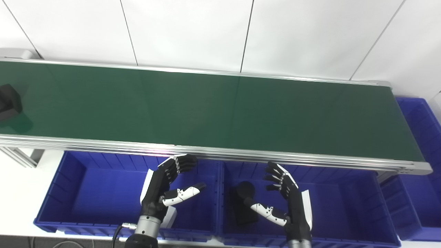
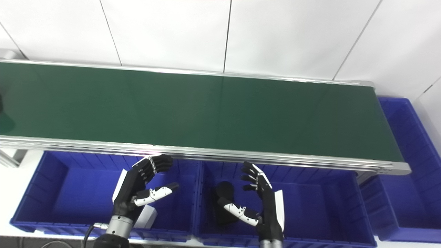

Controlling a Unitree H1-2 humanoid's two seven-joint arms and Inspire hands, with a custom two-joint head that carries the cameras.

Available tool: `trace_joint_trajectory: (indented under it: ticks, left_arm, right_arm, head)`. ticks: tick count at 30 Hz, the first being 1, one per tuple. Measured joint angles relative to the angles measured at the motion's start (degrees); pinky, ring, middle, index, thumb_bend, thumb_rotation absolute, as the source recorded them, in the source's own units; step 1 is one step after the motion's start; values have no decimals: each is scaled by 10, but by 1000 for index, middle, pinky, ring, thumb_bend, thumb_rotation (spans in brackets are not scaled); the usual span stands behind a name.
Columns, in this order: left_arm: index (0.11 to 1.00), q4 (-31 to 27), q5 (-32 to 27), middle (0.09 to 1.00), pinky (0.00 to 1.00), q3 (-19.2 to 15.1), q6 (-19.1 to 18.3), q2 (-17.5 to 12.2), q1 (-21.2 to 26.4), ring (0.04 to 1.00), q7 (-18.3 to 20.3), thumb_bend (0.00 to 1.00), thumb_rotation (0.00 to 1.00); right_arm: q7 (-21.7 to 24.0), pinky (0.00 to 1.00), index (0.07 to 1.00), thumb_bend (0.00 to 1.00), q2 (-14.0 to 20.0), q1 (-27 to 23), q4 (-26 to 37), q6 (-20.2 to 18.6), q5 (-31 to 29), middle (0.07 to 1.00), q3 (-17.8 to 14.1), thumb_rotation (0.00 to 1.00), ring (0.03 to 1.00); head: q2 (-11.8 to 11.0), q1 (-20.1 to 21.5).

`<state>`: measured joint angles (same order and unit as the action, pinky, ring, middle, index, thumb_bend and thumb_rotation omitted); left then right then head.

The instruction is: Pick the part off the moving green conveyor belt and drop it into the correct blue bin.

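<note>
A black part (image 1: pixel 8 101) rides on the green conveyor belt (image 1: pixel 213 110) at its far left edge, cut off by the frame. My left hand (image 1: pixel 168 189) hovers open over the left blue bin (image 1: pixel 79 193), just below the belt's front rail. Over the middle blue bin (image 1: pixel 341 206) my right hand (image 1: pixel 287 203) is also open, holding nothing. Another black part (image 1: pixel 243 203) lies in that middle bin, just left of the right hand's thumb.
A white block (image 2: pixel 144 216) lies in the left bin under my left hand. A third blue bin (image 1: pixel 418 165) stands beyond the belt's right end. The belt's aluminium front rail (image 1: pixel 213 151) runs just above both hands. White wall panels lie behind.
</note>
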<state>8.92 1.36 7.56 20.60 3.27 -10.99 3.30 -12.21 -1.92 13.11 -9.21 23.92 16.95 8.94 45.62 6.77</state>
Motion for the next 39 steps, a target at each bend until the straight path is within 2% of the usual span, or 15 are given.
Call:
trace_joint_trajectory:
  ticks: [7, 13, 26, 39]
  left_arm:
    - [664, 0, 0, 687, 707, 0, 0, 0, 0, 681, 0, 586, 0]
    - [660, 0, 0, 683, 694, 2, 0, 0, 0, 680, 0, 579, 0]
    - [664, 0, -5, 686, 711, 3, 0, 0, 0, 682, 1, 572, 0]
    - [659, 2, -13, 668, 648, 5, 0, -1, 1, 647, 6, 576, 0]
  right_arm:
    - [0, 593, 796, 656, 0, 0, -1, 0, -4, 770, 0, 69, 709]
    - [0, 591, 796, 657, 0, 0, -2, 0, -6, 767, 0, 88, 706]
    - [0, 584, 797, 652, 0, 0, -2, 0, -6, 769, 0, 83, 704]
    - [1, 582, 798, 649, 0, -1, -6, 0, -3, 763, 2, 79, 700]
  head:
    - [-1, -2]
    - [-4, -2]
    - [-4, -5]
    - [-6, -5]
